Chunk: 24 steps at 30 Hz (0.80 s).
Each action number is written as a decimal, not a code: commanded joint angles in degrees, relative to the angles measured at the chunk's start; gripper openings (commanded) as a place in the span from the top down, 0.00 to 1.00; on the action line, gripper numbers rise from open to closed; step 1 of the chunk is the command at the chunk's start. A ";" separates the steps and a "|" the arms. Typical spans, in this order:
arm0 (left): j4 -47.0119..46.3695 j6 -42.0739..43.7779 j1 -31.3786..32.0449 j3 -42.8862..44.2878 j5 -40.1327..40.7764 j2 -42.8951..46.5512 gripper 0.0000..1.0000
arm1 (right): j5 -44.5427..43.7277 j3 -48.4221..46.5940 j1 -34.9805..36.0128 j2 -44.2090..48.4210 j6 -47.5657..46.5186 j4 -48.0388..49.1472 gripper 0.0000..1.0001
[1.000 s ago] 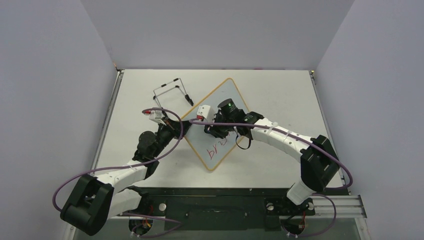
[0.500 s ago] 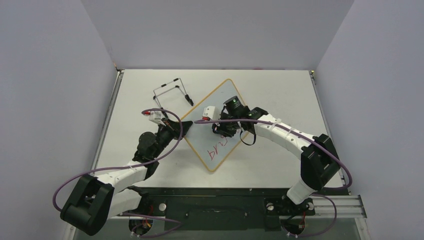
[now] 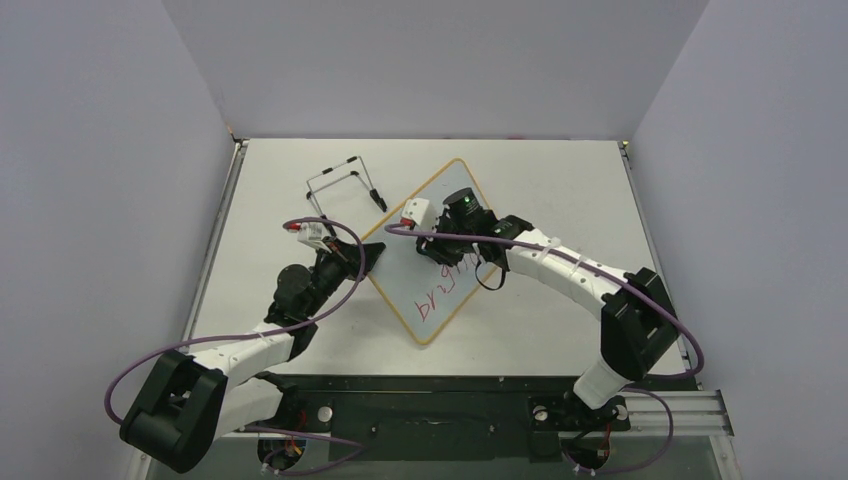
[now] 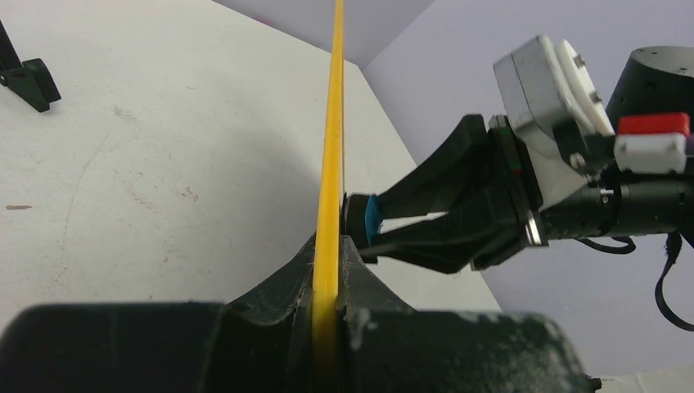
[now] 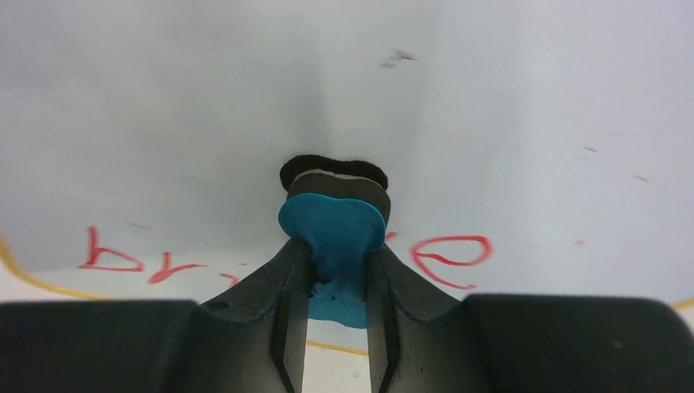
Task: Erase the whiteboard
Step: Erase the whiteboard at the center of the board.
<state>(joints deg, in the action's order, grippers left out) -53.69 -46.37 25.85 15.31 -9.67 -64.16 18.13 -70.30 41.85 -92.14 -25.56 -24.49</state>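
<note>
Likely stiff, light, slick-faced whiteboard (image 3: 415, 292) mid-desk — clamped by its yellow frame edge in the left jaws (a sensible hold); blue eraser (image 5: 331, 225) pinched in the right jaws.

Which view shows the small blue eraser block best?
The right wrist view: the small blue eraser block sits centred, pinched by the right gripper, its dark pad against the glossy white whiteboard. The left wrist view shows only a blue sliver beside the board's yellow edge. In the top external view the right arm hides it.
</note>
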 commanded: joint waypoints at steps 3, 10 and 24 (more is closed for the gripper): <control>-4.47 -0.51 0.83 0.37 -1.88 1.60 1.00 | -4.42 -0.12 -3.09 0.97 -1.75 1.45 1.00; -4.39 -0.52 0.80 0.03 -1.27 1.51 1.00 | 5.12 -3.80 -1.35 -3.23 -16.81 -15.09 1.00; -5.71 -0.81 0.78 -0.83 -1.56 0.74 1.00 | -8.10 2.12 -2.82 3.15 0.59 6.20 1.00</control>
<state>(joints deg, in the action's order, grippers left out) -54.13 -47.13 25.96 14.37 -8.99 -63.75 16.95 -69.58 42.06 -92.20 -30.55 -28.64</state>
